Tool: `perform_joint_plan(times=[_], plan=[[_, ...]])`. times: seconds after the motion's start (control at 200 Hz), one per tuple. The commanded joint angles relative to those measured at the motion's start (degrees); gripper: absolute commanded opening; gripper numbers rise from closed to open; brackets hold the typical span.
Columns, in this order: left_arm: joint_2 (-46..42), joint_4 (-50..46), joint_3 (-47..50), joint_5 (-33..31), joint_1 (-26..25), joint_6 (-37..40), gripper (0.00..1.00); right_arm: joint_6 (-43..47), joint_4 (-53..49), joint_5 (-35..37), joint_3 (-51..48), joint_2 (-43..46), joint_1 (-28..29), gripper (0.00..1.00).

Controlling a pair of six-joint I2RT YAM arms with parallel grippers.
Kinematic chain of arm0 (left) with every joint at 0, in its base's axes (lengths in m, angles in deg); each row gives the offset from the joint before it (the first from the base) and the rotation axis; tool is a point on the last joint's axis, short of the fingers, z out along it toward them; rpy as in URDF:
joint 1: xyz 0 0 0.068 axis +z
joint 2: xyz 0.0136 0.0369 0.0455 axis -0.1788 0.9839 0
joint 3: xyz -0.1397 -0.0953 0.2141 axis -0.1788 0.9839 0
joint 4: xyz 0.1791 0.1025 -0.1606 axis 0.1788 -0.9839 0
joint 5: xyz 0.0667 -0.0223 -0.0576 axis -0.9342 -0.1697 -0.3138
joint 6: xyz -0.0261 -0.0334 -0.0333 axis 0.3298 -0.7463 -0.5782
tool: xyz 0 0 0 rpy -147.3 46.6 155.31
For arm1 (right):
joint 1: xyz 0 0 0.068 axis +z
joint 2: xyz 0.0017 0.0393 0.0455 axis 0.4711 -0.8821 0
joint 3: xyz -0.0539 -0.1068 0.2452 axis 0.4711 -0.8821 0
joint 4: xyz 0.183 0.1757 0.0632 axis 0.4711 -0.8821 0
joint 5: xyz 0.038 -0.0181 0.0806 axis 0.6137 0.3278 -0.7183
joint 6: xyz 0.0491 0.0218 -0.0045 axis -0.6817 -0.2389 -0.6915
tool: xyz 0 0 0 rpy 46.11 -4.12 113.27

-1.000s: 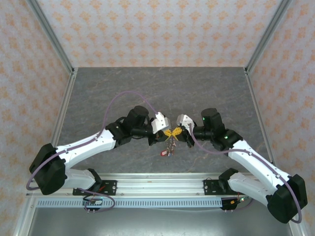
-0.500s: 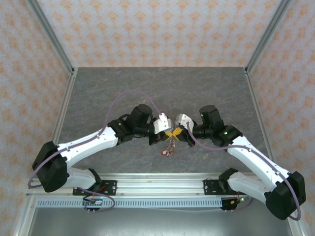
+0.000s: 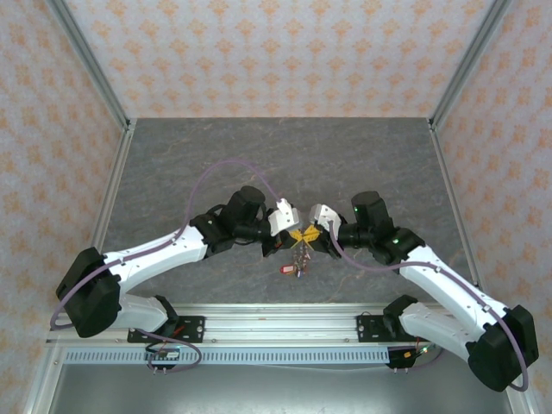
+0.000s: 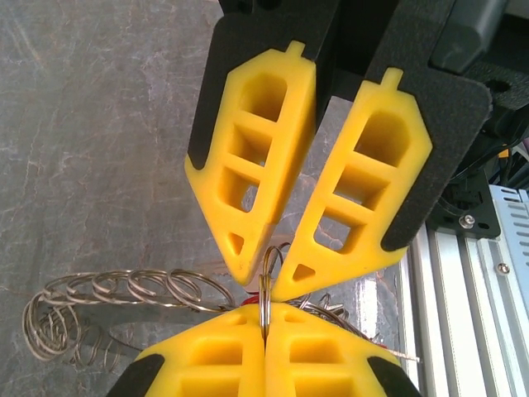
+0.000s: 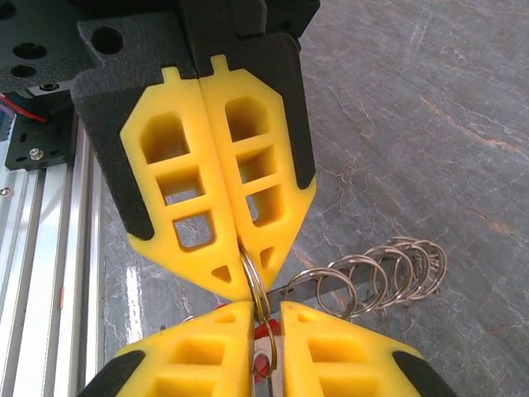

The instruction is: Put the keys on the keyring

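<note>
The two arms meet over the middle of the grey bench (image 3: 285,155), nose to nose, with the yellow tips nearly touching. The left gripper (image 4: 264,308) has its fingers (image 4: 211,351) pressed flat together, clamped on the keyring (image 4: 264,289), a thin metal split ring held edge-on and standing up out of the tips. The right gripper (image 4: 266,281) comes at it from the opposite side. Its fingers (image 4: 248,190) are a little apart, forming a narrow V whose tips sit on either side of the ring; from here they look just off the wire rather than pinching it. From the right wrist, the ring runs down from the closed left pair into the slim gap between the right pair, with a bit of red tag (image 5: 263,329) showing in that gap. From above, the keys (image 3: 295,257) hang in a small bunch just below the two grippers, a red tag lowest. A coil of wire loops (image 4: 124,289) hangs from the ring just below the fingers.
</note>
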Motion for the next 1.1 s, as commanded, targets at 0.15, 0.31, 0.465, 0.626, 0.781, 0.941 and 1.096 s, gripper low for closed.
perform_joint_plan(times=[0.15,0.31,0.465,0.626,0.781,0.941,1.096], plan=[[-2.99,6.86,-0.37,2.79,0.08,-1.80,0.00,-1.80,5.66,0.07,-2.04,0.78,-0.17,0.05],[-1.96,0.00,-2.47,-0.40,0.08,1.59,0.11,-0.84,2.02,-0.65,0.48,0.64,-0.22,0.01],[-1.58,-3.51,-3.54,-2.55,-0.01,3.85,0.20,1.03,-1.18,-1.36,2.71,0.21,-0.23,0.01],[-0.87,-7.18,-5.47,-3.51,-0.15,6.16,0.25,4.73,-4.76,-0.92,4.38,-0.14,-0.23,0.01],[-0.19,-9.13,-6.52,-3.29,-0.14,7.16,0.27,5.06,-3.76,-1.98,4.91,-0.83,-0.21,0.01],[-0.45,-8.83,-5.99,-1.09,-0.18,6.80,0.29,4.46,-1.73,-1.63,4.30,-0.50,-0.24,0.01],[-1.36,-6.79,-3.88,-0.30,0.21,5.75,0.29,3.86,-0.70,-1.37,3.64,-0.07,-0.23,0.01]])
